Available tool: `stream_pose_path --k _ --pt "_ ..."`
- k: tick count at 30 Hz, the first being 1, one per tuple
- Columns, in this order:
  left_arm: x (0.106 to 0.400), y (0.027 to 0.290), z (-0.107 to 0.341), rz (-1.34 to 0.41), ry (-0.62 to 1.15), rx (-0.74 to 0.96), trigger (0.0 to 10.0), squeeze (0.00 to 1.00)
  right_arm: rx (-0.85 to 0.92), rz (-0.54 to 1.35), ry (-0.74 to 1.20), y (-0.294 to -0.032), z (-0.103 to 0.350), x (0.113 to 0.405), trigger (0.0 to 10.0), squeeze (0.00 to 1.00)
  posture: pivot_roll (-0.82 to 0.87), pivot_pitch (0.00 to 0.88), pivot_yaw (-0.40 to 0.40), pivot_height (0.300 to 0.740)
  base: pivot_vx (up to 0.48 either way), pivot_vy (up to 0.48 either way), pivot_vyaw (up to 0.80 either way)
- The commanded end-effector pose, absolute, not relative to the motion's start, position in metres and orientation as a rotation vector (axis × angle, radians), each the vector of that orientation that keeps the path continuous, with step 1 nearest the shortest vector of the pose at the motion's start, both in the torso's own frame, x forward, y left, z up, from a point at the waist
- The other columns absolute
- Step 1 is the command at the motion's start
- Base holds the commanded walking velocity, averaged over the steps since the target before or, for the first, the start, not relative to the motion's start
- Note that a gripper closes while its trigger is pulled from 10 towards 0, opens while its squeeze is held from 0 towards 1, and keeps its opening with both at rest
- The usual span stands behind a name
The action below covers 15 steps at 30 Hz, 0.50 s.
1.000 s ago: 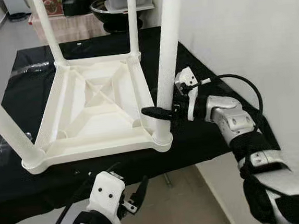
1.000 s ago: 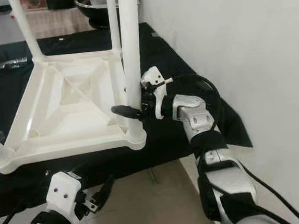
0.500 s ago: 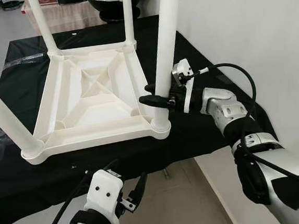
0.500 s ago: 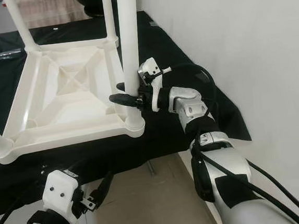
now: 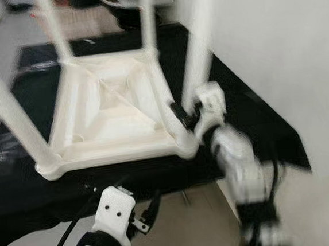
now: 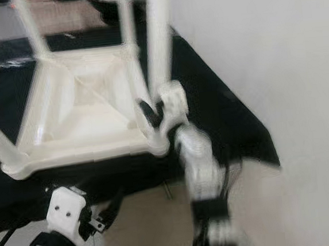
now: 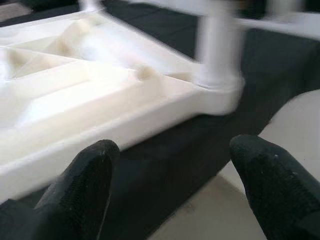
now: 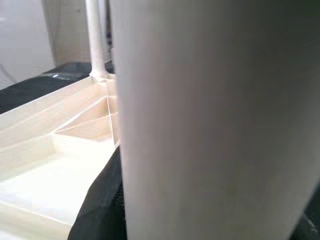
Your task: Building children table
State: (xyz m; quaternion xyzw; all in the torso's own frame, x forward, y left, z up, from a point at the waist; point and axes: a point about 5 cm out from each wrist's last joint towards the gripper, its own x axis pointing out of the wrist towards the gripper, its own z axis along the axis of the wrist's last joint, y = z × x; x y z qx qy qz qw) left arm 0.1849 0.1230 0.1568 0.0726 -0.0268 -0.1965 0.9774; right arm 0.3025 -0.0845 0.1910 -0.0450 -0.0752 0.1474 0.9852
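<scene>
— Where was the table?

— The white children's table (image 5: 114, 113) lay upturned on black cloth (image 5: 250, 115). My right gripper (image 5: 182, 114) clasped its near leg (image 5: 198, 62); my left gripper (image 7: 170, 165) gaped empty below.

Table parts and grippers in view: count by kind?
Table legs: 4, near-right one
Tabletop, upside down: 1
Black cloth: 1
Grippers: 2, left gripper, right gripper
Total: 8

Four upright table legs (image 5: 198, 51) fence open underside, wall (image 5: 279, 49) beside
</scene>
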Motion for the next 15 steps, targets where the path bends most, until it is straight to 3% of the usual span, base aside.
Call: stream_pose_path --k 1,2,3,4,5,6,7,8,9,11,12,15 --pt "0.186 0.123 0.154 -0.414 -0.035 0.144 10.0 0.0 -0.076 0.331 0.018 -0.054 0.155 0.29 0.0 0.0 0.0 0.223 -0.022 0.74 0.0 0.0 0.0" --pt "0.19 0.123 0.154 -0.419 -0.036 0.147 10.0 0.0 -0.07 0.377 0.021 -0.045 0.153 0.293 0.0 0.0 0.01 0.218 -0.014 0.74 0.0 0.0 0.0" --pt "0.193 0.124 0.154 -0.425 -0.036 0.15 10.0 0.0 -0.069 0.391 0.011 -0.043 0.153 0.298 1.1 0.0 0.01 0.211 -0.013 0.74 0.0 0.0 0.0" --pt "0.193 0.124 0.154 -0.425 -0.036 0.15 10.0 0.0 -0.069 0.391 0.011 -0.043 0.153 0.298 1.1 0.0 0.01 0.211 -0.013 0.74 0.0 0.0 0.0" --pt "0.196 0.124 0.153 -0.427 -0.036 0.151 10.0 0.0 -0.075 0.409 0.008 -0.043 0.155 0.302 3.1 0.0 0.01 0.208 -0.011 0.74 0.0 0.0 0.0" --pt "0.198 0.125 0.153 -0.428 -0.035 0.152 10.0 0.0 -0.083 0.411 0.011 -0.044 0.157 0.303 3.1 0.0 0.0 0.206 -0.01 0.74 0.0 0.0 0.0" --pt "0.199 0.125 0.153 -0.427 -0.037 0.153 10.0 0.0 -0.075 0.453 -0.021 -0.044 0.166 0.307 10.0 0.0 0.0 0.198 -0.012 0.74 0.0 0.0 0.0" --pt "0.201 0.125 0.153 -0.425 -0.039 0.154 10.0 0.0 -0.067 0.483 -0.041 -0.044 0.172 0.309 10.0 0.0 0.0 0.196 -0.015 0.74 0.0 0.0 0.0" --pt "0.202 0.125 0.153 -0.422 -0.041 0.155 10.0 0.0 -0.03 0.512 -0.062 -0.045 0.182 0.309 10.0 0.71 0.0 0.192 -0.017 0.74 0.0 0.0 0.0" --pt "0.203 0.125 0.153 -0.42 -0.043 0.156 10.0 0.0 -0.005 0.53 -0.076 -0.045 0.189 0.308 10.0 0.71 0.0 0.192 -0.017 0.74 0.0 0.0 0.0" --pt "0.204 0.126 0.153 -0.416 -0.043 0.156 10.0 0.0 0.043 0.656 -0.091 -0.042 0.2 0.303 10.0 1.0 0.01 0.187 -0.021 0.74 0.0 0.0 0.0" --pt "0.205 0.126 0.153 -0.416 -0.042 0.155 10.0 0.0 0.042 0.719 -0.099 -0.043 0.204 0.302 10.0 1.0 0.01 0.182 -0.026 0.74 0.0 0.0 0.0"
